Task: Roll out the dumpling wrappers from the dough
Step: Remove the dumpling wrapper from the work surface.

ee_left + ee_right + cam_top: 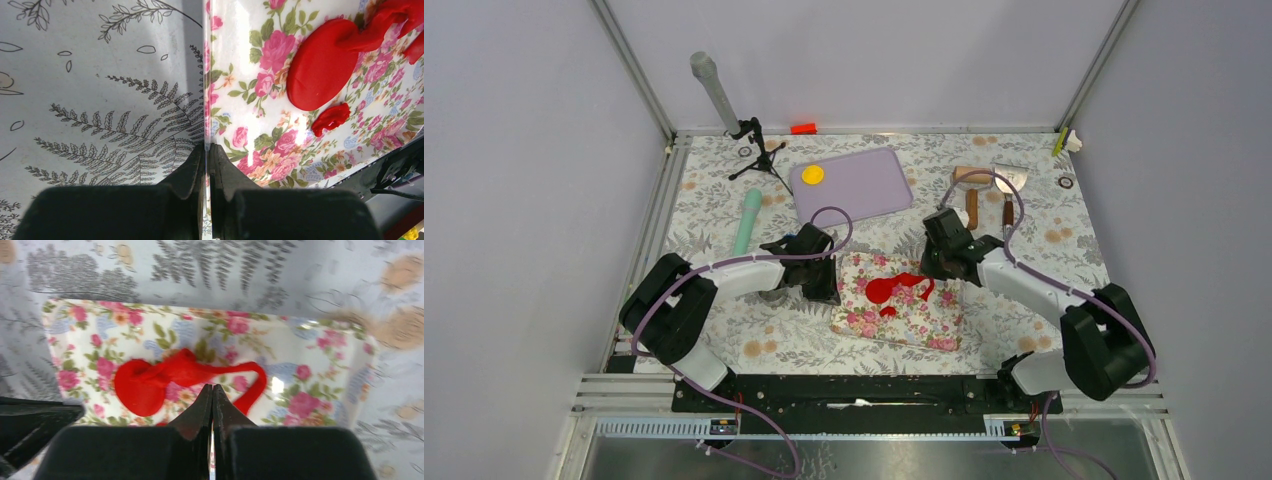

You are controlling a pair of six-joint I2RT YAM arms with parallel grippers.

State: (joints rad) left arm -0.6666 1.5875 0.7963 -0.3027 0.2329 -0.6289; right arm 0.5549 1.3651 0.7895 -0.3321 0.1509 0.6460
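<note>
A flat round red wrapper (pixel 880 290) lies on a floral board (pixel 924 325), joined to a ragged strip of red dough (pixel 916 281); a small red scrap (pixel 889 311) lies beside it. The left wrist view shows the wrapper (pixel 320 75) and the scrap (pixel 331 118). The right wrist view shows the wrapper (pixel 137 387) and the strip (pixel 250 385). A yellow wrapper (pixel 813 175) lies on the purple mat (pixel 864 185). My left gripper (pixel 828 288) (pixel 206 150) is shut on the board's left edge (pixel 206 90). My right gripper (pixel 932 268) (pixel 212 390) is shut and empty, just short of the dough strip.
A teal rolling pin (pixel 747 222) lies left of the mat. A wooden-handled tool (pixel 971 195) and a metal scraper (pixel 1009 188) lie at the back right. A small tripod (pixel 759 150), a grey cylinder (pixel 714 90) and a red-orange block (pixel 803 128) stand at the back.
</note>
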